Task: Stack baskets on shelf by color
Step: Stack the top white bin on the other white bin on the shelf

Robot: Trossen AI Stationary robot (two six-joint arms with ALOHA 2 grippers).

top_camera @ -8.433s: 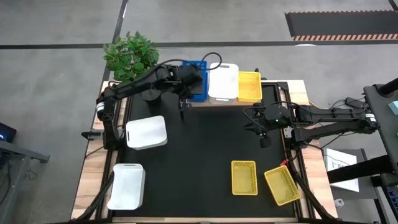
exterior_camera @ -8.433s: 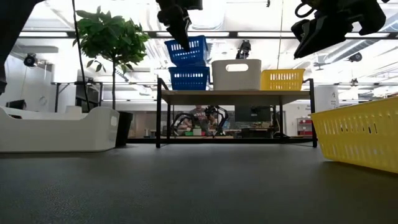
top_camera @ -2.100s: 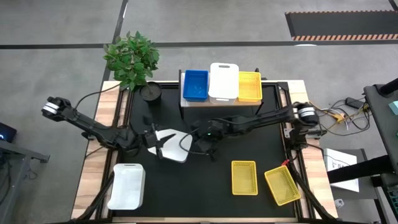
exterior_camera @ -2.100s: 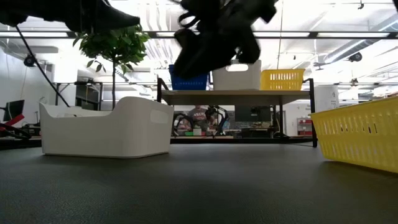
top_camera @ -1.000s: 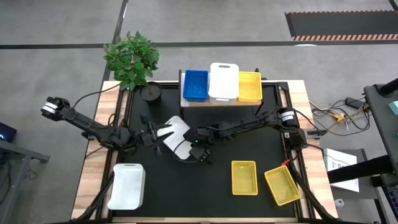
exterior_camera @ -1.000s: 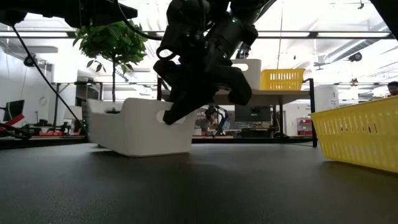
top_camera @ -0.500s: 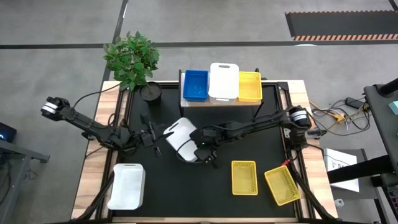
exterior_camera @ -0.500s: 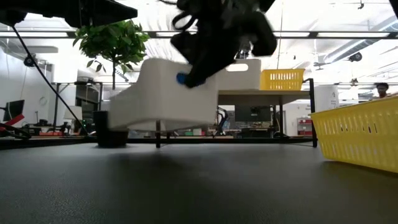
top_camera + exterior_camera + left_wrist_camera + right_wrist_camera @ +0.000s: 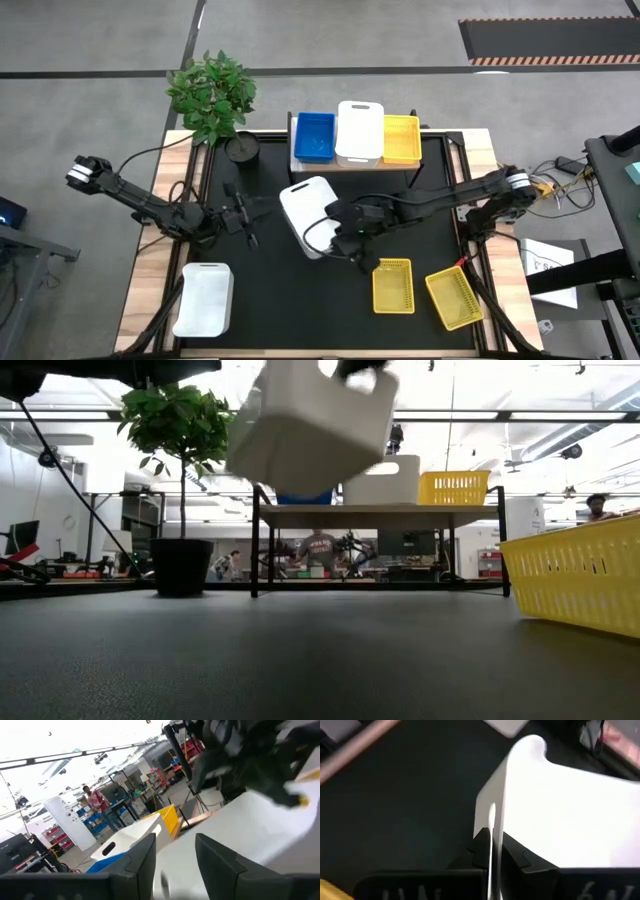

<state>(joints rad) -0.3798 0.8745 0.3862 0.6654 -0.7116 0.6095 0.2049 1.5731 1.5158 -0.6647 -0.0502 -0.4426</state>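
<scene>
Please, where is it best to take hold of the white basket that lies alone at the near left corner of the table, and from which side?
Grip the white basket by one short end wall, coming from above. It sits upright with its open side up, so a thin wall can pass between the fingers. The left hand is nearest, I judge.

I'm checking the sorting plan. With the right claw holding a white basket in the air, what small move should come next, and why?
Probably carry it toward the shelf and line it up over the white basket there. The right claw is shut on the lifted white basket's wall, clear of the mat, and white is the shelf's middle stack.
</scene>
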